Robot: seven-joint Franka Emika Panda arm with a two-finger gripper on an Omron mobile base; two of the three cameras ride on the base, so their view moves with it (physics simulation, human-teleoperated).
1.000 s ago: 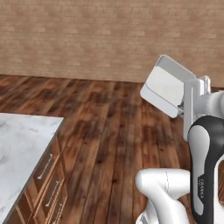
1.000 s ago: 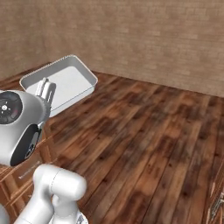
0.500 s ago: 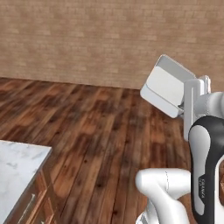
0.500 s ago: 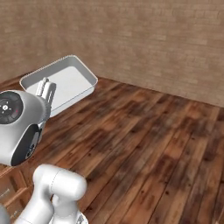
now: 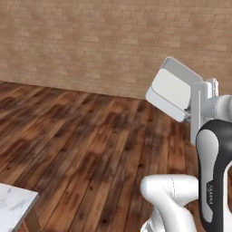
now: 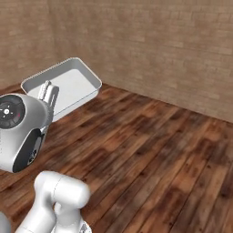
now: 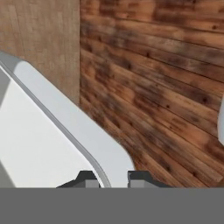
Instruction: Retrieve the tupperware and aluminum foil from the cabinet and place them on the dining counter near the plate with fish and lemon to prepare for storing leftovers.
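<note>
The tupperware point(image 5: 171, 89) is a shallow pale grey-white tub held up in the air, tilted, in front of the brick wall. From the right base view the tupperware point(image 6: 68, 85) shows its open inside and flared rim. My gripper point(image 7: 108, 178) is shut on the tupperware's rim point(image 7: 83, 131), one fingertip on each side of the wall. In the left base view the gripper point(image 5: 199, 102) grips the tub's right edge above the arm. The aluminum foil, dining counter and plate with fish and lemon are out of view.
A brick wall point(image 5: 81, 41) stands ahead across a dark wooden plank floor point(image 6: 154, 150). A corner of a marble top point(image 5: 13, 206) pokes in at the lower left of the left base view.
The base has turned: the marble-topped cupboard slid out toward the lower left of the left base view, and the wall and floor shifted. The tub stays in the same grip.
</note>
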